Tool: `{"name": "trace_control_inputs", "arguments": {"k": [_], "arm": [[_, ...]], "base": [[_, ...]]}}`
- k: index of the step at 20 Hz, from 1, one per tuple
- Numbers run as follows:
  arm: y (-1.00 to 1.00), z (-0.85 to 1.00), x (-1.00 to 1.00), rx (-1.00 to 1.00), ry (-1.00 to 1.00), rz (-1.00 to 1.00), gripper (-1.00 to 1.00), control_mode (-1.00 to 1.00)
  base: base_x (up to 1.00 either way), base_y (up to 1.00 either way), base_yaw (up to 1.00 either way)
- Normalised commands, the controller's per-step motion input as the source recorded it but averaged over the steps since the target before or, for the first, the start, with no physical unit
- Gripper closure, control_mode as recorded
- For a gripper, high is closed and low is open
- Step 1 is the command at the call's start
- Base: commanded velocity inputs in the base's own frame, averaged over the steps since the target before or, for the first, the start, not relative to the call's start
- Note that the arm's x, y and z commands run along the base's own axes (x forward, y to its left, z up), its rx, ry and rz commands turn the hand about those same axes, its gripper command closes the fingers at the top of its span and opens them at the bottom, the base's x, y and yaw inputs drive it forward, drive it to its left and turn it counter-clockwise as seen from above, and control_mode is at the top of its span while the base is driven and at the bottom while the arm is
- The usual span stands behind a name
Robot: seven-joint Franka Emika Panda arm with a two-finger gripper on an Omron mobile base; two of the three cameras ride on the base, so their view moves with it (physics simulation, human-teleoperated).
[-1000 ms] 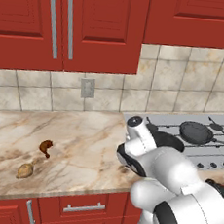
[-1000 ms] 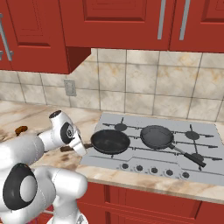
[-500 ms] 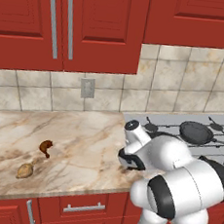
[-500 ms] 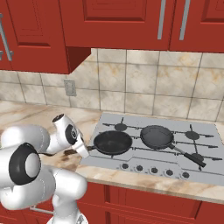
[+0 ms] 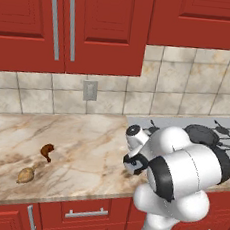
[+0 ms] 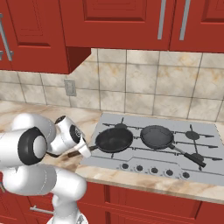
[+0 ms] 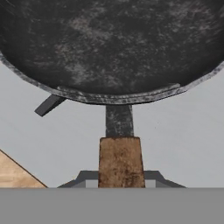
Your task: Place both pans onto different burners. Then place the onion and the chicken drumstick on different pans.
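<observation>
Cooktop [image 6: 205, 175] now has both pans on burners: the big black pan [image 6: 114, 139] is front-left, about where it was a second ago, the smaller pan [image 6: 156, 135] beside it. Gripper [image 6: 81, 150] still clamps the wooden handle [image 7: 120, 161], so letting go comes next; drumstick [image 5: 47, 151] and onion [image 5: 25, 175] wait on the table [image 5: 94, 140].

This is a home kitchen (a rendered one, by its clean flat surfaces). Glossy red wooden wall cabinets with long silver bar handles [image 5: 71, 27] hang above a beige square-tiled backsplash [image 6: 144, 83] that carries a grey wall socket plate [image 5: 90, 90]. A veined beige marble countertop [image 5: 84, 139] runs along the wall over red drawers [image 5: 84, 213], and a flat silver-grey cooktop with black grates and small black knobs [image 6: 197, 144] is set into it.
</observation>
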Motion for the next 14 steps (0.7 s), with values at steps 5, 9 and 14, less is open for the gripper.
{"name": "trace_control_inputs", "arguments": {"k": [5, 9, 14], "arm": [[-0.07, -0.04, 0.09, 0.00, 0.00, 0.00, 1.00, -1.00], [-0.05, 0.00, 0.01, 0.00, 0.00, 0.00, 1.00, -1.00], [-0.03, 0.00, 0.00, 0.00, 0.00, 0.00, 1.00, -1.00]], "base": [[0.00, 0.00, 0.00], [0.00, 0.00, 0.00], [0.00, 0.00, 0.00]]}}
